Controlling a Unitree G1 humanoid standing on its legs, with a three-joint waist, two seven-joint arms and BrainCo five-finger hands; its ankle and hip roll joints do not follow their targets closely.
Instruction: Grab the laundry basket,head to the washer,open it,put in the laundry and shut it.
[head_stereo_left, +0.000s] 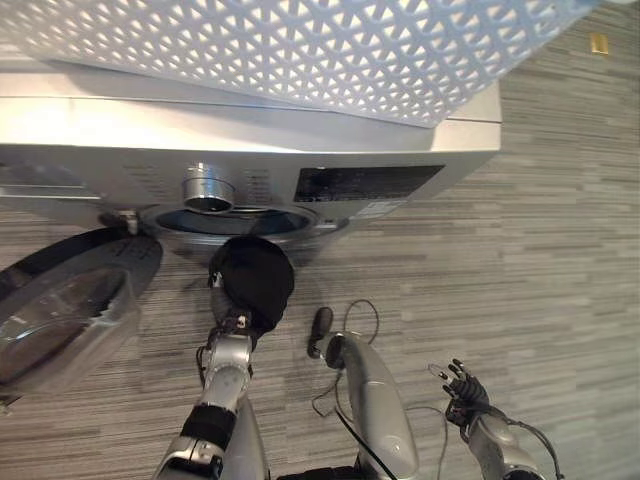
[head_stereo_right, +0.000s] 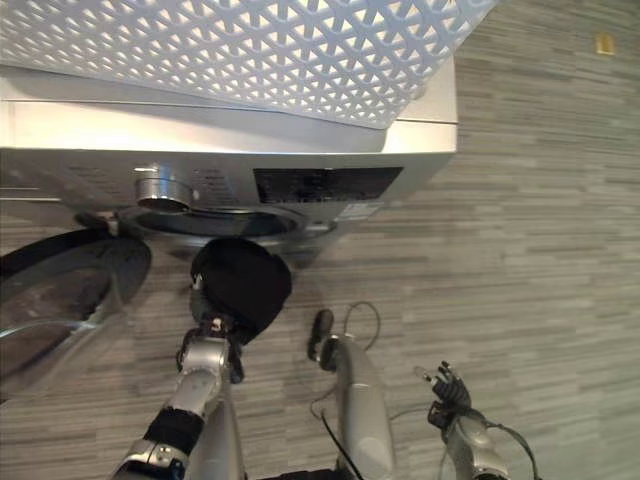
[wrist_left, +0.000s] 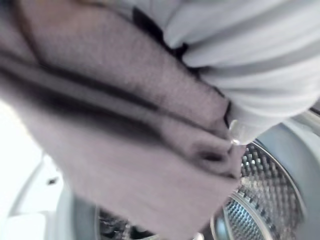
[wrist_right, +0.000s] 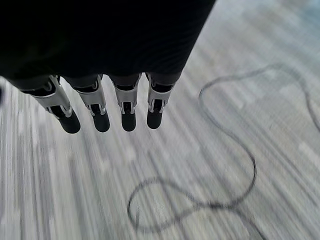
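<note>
Washer: From my remote station I see the silver front-loading washer (head_stereo_left: 250, 130) standing on the grey striped floor (head_stereo_left: 560, 250), its round door (head_stereo_left: 70, 305) swung fully open to the robot's left and the drum mouth (head_stereo_left: 240, 222) exposed below the control knob (head_stereo_left: 208, 187).

Basket: The white lattice laundry basket (head_stereo_left: 330, 45) sits on top of the washer, its perforated wall overhanging the front edge of the machine.

Laundry: A dark bundle of cloth (head_stereo_left: 252, 278) hangs just in front of the drum opening, between the door and the machine's front panel. Through the left wrist camera I see this dark cloth (wrist_left: 125, 145) draped close to the lens beside a pale grey ribbed surface (wrist_left: 250, 55), with the perforated steel drum (wrist_left: 265, 190) right behind them.

Left hand: The left hand (head_stereo_left: 232, 322) is raised to the drum mouth with the dark bundle sitting over it. Its fingers are closed on the cloth.

Right hand: The right hand (head_stereo_left: 462, 392) hangs low at the robot's right side, well apart from the washer. In its own wrist camera the dark-tipped fingers (wrist_right: 128, 116) point straight out in a row over the bare floor, relaxed and carrying nothing.

Floor detail: A small yellow object (head_stereo_left: 598, 42) lies on the floor, far to the right of the machine.
</note>
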